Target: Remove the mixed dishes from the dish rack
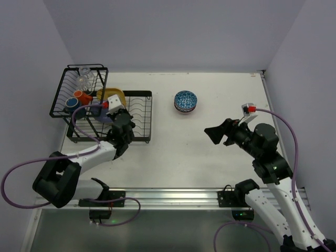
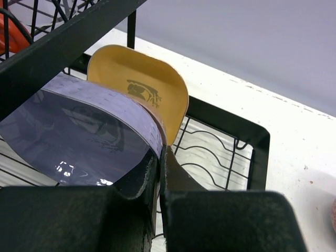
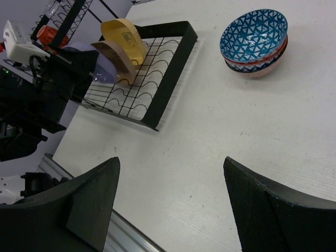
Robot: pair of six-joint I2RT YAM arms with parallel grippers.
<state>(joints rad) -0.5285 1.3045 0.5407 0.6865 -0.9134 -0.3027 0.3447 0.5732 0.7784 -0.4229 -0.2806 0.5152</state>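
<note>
The black wire dish rack (image 1: 140, 116) stands at the left of the table. In its flat tray a yellow plate (image 2: 137, 84), a tan plate (image 2: 153, 112) and a lavender plate (image 2: 79, 134) stand on edge. My left gripper (image 2: 161, 157) is shut on the lavender plate's rim. The raised basket holds an orange mug (image 1: 80, 95), a dark mug (image 1: 71, 105) and clear glasses (image 1: 84, 79). Stacked patterned bowls (image 1: 185, 101) sit on the table, a blue-white one on top. My right gripper (image 3: 170, 173) hovers open over bare table, holding nothing.
The left arm (image 3: 44, 92) reaches into the rack (image 3: 157, 79) from the near side. A metal rail (image 1: 168, 195) runs along the table's front edge. Walls close in the back and both sides. The bowls (image 3: 254, 38) lie ahead of the right gripper.
</note>
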